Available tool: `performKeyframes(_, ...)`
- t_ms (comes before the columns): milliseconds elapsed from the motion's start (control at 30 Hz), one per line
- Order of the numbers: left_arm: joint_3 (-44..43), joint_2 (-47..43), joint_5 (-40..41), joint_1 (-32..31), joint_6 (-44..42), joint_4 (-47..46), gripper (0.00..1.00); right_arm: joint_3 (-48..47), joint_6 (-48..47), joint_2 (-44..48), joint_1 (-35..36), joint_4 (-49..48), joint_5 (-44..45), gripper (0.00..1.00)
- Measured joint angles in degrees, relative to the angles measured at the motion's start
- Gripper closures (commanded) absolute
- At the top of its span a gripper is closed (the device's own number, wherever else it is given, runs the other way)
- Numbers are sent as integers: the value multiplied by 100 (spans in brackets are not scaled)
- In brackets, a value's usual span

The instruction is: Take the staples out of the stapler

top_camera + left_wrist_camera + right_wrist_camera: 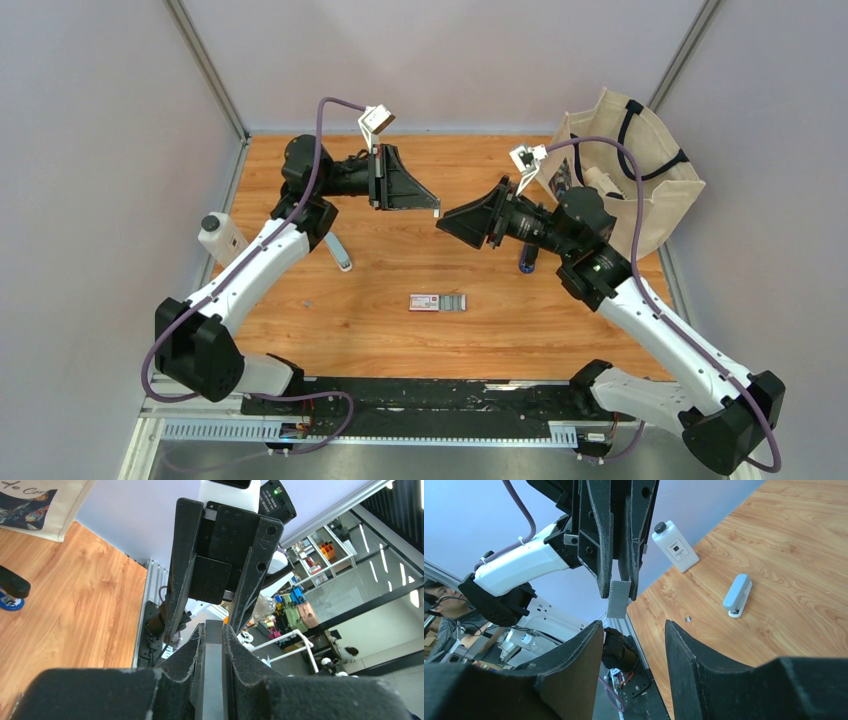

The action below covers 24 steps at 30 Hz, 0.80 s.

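The stapler (340, 250), a slim blue-grey bar, lies closed on the wooden table left of centre; it also shows in the right wrist view (738, 595). My left gripper (436, 208) is raised above the table and shut on a silver strip of staples (215, 670), whose end sticks out past the fingertips (619, 598). My right gripper (442, 222) is open and empty, facing the left gripper tip to tip, with the strip just beyond its jaws (631, 625). More staple strips (453, 302) lie flat beside a small pink-and-white box (425, 301) at the table's middle front.
A white bottle (222, 238) stands at the left edge. A canvas tote bag (640, 180) sits at the back right. A dark-blue object (527, 258) lies under the right forearm. A tiny metal bit (687, 618) lies near the stapler.
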<state>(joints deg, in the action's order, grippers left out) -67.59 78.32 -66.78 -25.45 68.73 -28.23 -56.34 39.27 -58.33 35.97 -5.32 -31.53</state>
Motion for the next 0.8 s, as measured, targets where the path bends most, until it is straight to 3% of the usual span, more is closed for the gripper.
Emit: performKeyframes(800,70,-15,26,0,-208,136,100,-42,232,-240,79,-529,61,69)
